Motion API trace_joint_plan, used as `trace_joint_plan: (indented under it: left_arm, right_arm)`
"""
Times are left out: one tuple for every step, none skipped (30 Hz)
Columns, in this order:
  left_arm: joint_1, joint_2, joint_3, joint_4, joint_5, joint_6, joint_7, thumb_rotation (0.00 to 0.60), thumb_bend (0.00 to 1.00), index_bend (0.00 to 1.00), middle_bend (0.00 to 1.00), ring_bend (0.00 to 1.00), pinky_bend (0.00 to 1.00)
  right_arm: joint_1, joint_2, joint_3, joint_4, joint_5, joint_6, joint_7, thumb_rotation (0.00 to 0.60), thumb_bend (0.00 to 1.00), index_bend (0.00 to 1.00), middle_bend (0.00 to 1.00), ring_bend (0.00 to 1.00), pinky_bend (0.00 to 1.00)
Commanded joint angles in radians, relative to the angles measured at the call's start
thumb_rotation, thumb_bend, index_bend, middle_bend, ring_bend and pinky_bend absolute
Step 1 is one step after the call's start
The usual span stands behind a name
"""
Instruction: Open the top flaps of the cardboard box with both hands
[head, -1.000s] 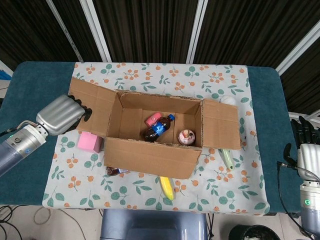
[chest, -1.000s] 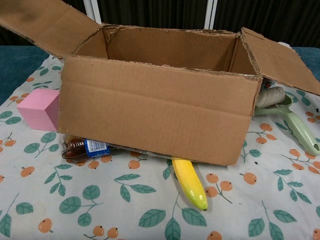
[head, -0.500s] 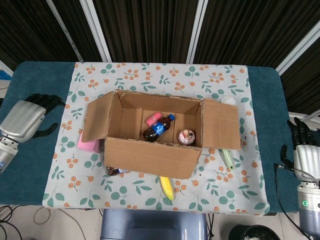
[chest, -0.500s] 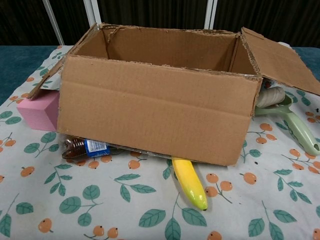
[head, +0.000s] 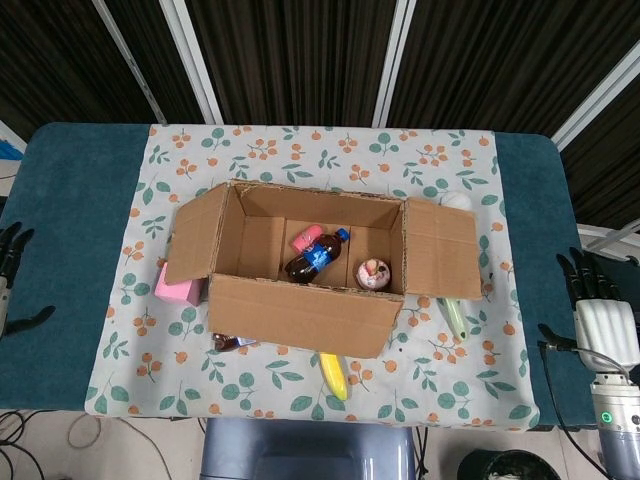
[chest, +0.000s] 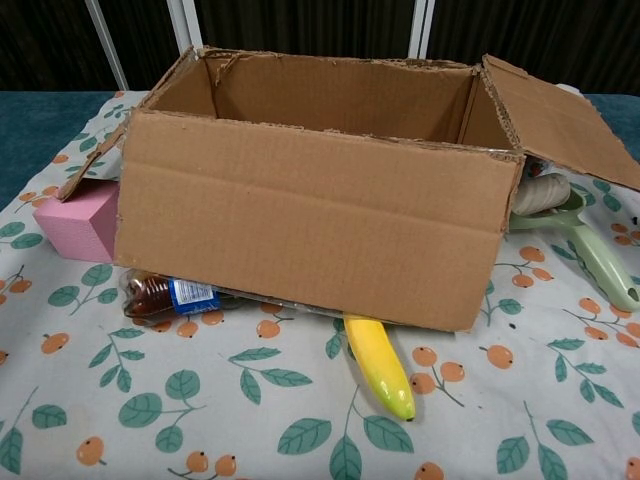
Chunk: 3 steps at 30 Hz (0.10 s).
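Cardboard box (head: 310, 268) sits near the middle of the flowered tablecloth (head: 420, 160) that covers the table, with its top fully exposed: the left flap (head: 195, 232) is folded out and leans down over a pink block (head: 180, 290), the right flap (head: 442, 250) lies outward nearly flat, and the front flap (head: 300, 315) hangs down the near wall. I cannot tell how the back flap lies. Inside, a dark bottle (head: 315, 257), a pink-capped item (head: 306, 238) and a small round cup (head: 374, 272) are plainly open to view, so the opening itself looks done, or as good as done. Outside the box, a banana (chest: 380, 365) and another bottle (chest: 170, 296) poke out from under its front edge, and a pale green scoop (chest: 590, 250) lies by the right side. The left hand (head: 12, 262) hangs off the table's left edge, only its dark fingertips visible, seemingly apart and empty. The right hand (head: 600, 320) is beyond the right edge, fingers spread, holding nothing. Both are well apart from the box; what remains seems only to be retreat.
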Motion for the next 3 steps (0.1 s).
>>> trace_joint_plan:
  left_arm:
    - [0.055,-0.083,0.026,0.1,0.038,0.056,-0.003,0.6,0.07,0.0,0.0,0.0,0.0]
    - [0.065,-0.104,0.026,0.132,0.045,0.069,-0.01,0.6,0.07,0.0,0.0,0.0,0.0]
    - [0.075,-0.13,0.024,0.178,0.053,0.085,-0.016,0.6,0.07,0.0,0.0,0.0,0.0]
  right_arm:
    - [-0.003,0.014,-0.012,-0.004,-0.021,0.001,-0.024,0.6,0.07,0.0,0.0,0.0,0.21]
    - [-0.003,0.011,-0.016,0.007,-0.032,0.007,-0.029,0.6,0.07,0.0,0.0,0.0,0.21]
    - [-0.004,0.006,-0.019,0.019,-0.043,0.015,-0.026,0.6,0.07,0.0,0.0,0.0,0.21]
